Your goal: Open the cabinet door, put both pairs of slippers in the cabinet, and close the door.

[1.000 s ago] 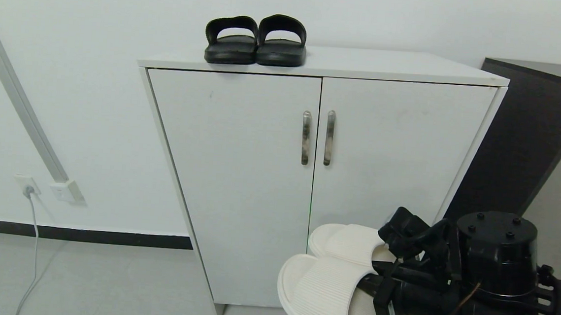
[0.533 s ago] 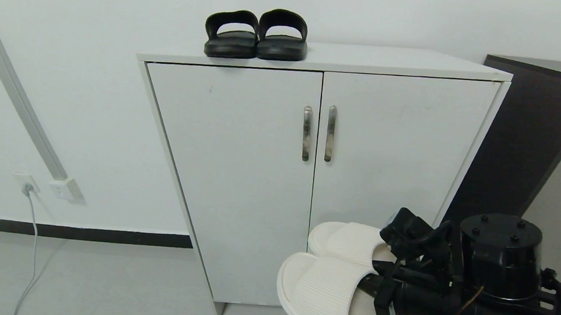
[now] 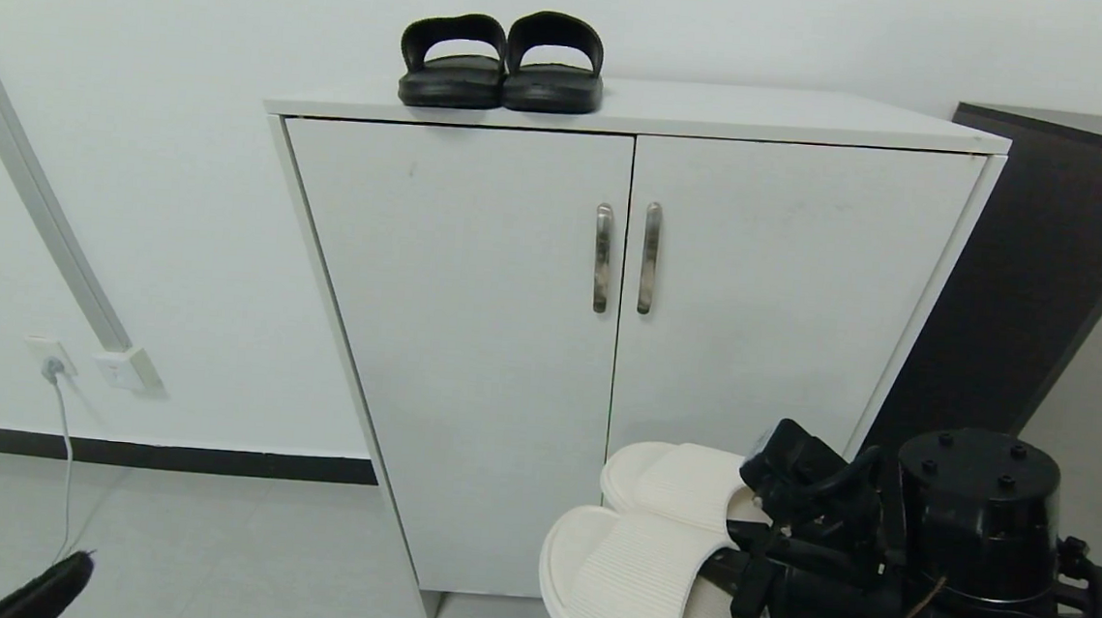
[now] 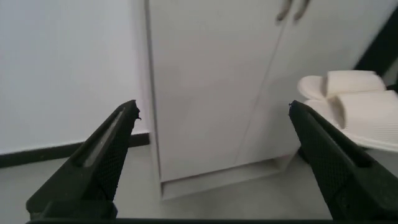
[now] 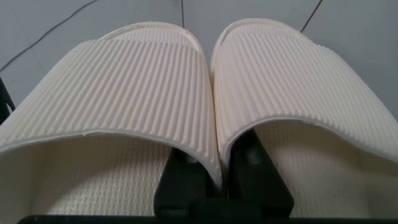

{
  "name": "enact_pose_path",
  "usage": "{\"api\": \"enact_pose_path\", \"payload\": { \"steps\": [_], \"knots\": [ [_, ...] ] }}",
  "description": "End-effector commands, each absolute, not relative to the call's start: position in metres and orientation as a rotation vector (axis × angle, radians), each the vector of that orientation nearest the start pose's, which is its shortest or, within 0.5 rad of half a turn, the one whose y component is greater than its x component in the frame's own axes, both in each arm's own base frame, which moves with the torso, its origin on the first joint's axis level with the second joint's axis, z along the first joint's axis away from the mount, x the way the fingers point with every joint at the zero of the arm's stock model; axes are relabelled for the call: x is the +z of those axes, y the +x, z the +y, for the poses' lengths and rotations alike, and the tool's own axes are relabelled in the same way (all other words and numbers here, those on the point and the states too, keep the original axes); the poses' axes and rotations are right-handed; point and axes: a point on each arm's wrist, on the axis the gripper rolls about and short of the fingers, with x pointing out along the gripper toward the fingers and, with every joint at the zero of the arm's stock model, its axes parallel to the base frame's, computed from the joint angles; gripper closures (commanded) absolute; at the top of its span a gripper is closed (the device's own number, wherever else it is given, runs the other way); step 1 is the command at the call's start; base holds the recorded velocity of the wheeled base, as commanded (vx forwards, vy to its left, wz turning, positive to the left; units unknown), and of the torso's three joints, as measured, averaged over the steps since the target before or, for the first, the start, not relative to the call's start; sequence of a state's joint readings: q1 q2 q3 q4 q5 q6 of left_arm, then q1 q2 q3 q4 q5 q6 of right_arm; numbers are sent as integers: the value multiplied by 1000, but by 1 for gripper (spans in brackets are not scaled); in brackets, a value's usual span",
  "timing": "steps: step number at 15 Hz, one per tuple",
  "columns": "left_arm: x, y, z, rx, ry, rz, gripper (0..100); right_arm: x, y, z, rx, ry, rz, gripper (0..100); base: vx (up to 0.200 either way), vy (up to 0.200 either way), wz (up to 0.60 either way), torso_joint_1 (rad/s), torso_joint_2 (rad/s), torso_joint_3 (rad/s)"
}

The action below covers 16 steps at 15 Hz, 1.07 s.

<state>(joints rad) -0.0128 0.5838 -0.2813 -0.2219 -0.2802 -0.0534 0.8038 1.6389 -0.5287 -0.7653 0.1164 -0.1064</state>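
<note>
I judged door-opening in hand: the cabinet [image 3: 471,342] doors were shut. The black slippers [image 3: 502,63] sat on its top; the white slippers [image 3: 652,529] hung low before its right door, grasped by the right claw [image 3: 755,546]. The left claw [image 4: 212,112], released, sat low-left of it; next it needs a handle [image 3: 601,257].

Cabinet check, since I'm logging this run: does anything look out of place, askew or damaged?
Only the black slippers stand out: they sit paired on top of the cabinet, not inside. Both doors are shut and flush; the white slippers sit side by side on the right claw. No damage shows.
</note>
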Motion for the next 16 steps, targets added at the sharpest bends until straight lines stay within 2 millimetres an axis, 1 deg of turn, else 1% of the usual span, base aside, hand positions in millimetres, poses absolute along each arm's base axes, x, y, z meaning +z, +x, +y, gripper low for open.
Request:
{"api": "enact_pose_path", "payload": {
  "steps": [1, 3, 6, 7, 10, 12, 14, 16],
  "knots": [
    [189, 85, -12, -405, -66, 174, 0, 141, 180, 191, 931, -221, 291, 100, 0, 0, 0, 0, 0, 0],
    [188, 104, -19, -469, -58, 212, 0, 141, 179, 191, 932, -221, 292, 100, 0, 0, 0, 0, 0, 0],
    [199, 126, -38, -594, -55, 234, 0, 141, 179, 191, 932, -220, 287, 100, 0, 0, 0, 0, 0, 0],
    [206, 135, -46, -637, -50, 236, 0, 142, 180, 191, 931, -219, 286, 100, 0, 0, 0, 0, 0, 0],
    [222, 162, -82, -787, -46, 213, 0, 141, 180, 190, 929, -217, 287, 100, 0, 0, 0, 0, 0, 0],
    [228, 166, -106, -890, -92, 223, 0, 141, 180, 190, 927, -217, 287, 100, 0, 0, 0, 0, 0, 0],
    [233, 178, -118, -910, -95, 222, 0, 141, 179, 189, 927, -217, 291, 100, 0, 0, 0, 0, 0, 0],
    [237, 187, -125, -914, -97, 210, 0, 138, 178, 190, 934, -223, 298, 100, 0, 0, 0, 0, 0, 0]
  ]
}}
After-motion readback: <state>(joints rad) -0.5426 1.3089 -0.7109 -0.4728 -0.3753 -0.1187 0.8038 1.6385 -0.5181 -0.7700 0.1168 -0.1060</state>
